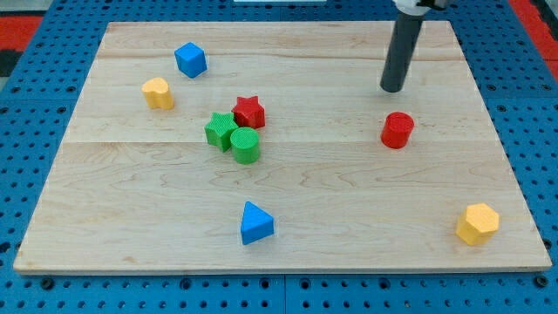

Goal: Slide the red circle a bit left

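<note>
The red circle (pixel 397 130) is a short red cylinder standing on the wooden board (pixel 331 192), right of the middle. My tip (pixel 392 89) is the lower end of a dark rod that comes down from the view's top. It stands just above the red circle in the view, a small gap apart, not touching it.
A red star (pixel 249 111), green star (pixel 220 130) and green cylinder (pixel 246 146) cluster at the centre left. A blue cube (pixel 190 59) and yellow block (pixel 158 92) lie at the upper left. A blue triangle (pixel 255 223) lies at bottom centre, a yellow hexagon (pixel 477 224) at bottom right.
</note>
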### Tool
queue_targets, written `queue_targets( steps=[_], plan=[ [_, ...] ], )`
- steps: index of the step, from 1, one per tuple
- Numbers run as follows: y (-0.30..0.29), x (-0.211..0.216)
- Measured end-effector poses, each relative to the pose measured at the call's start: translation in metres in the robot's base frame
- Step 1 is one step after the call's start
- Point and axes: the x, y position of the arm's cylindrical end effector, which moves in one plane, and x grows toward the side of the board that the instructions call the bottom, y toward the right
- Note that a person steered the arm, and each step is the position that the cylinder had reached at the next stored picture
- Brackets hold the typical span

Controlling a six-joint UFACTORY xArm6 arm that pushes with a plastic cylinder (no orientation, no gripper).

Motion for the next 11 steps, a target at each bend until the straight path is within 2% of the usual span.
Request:
queue_targets(
  steps=[2, 4, 7, 9, 10, 11],
  plan=[
    [0.023, 0.051],
    [0.04, 0.071],
    [0.033, 0.072],
    [-0.035, 0.065],
    [-0.044, 0.065],
    [0.0, 0.08]
  ],
)
